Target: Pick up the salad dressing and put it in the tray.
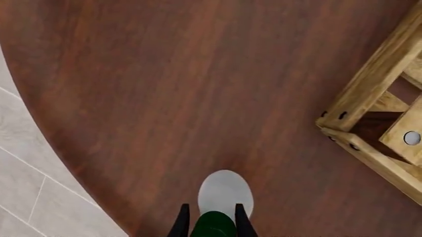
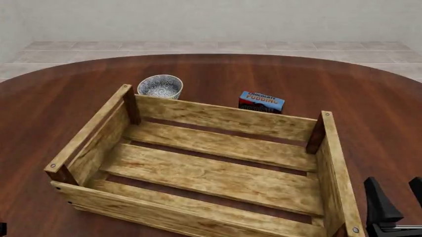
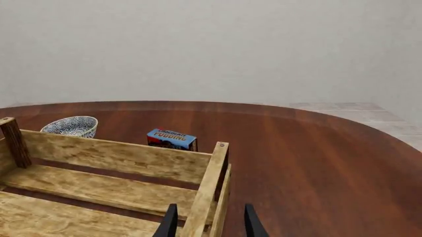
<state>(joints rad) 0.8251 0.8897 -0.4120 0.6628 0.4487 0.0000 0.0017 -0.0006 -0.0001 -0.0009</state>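
- Left wrist view: the left gripper (image 1: 212, 223) has its fingers pinching the salad dressing (image 1: 224, 196) at its green end, the whitish rounded end pointing away over bare table (image 1: 165, 89). A corner of the tray (image 1: 369, 84) shows to one side, apart from the bottle.
- Front view: the tray sits centre-near with nothing in it; the bottle is out of sight past the near-left corner. Carry it right, clear the near-left rim, lower onto the slats before opening.
- Right wrist view: the right gripper (image 3: 208, 223) is spread, to the right of the tray; keep it parked.
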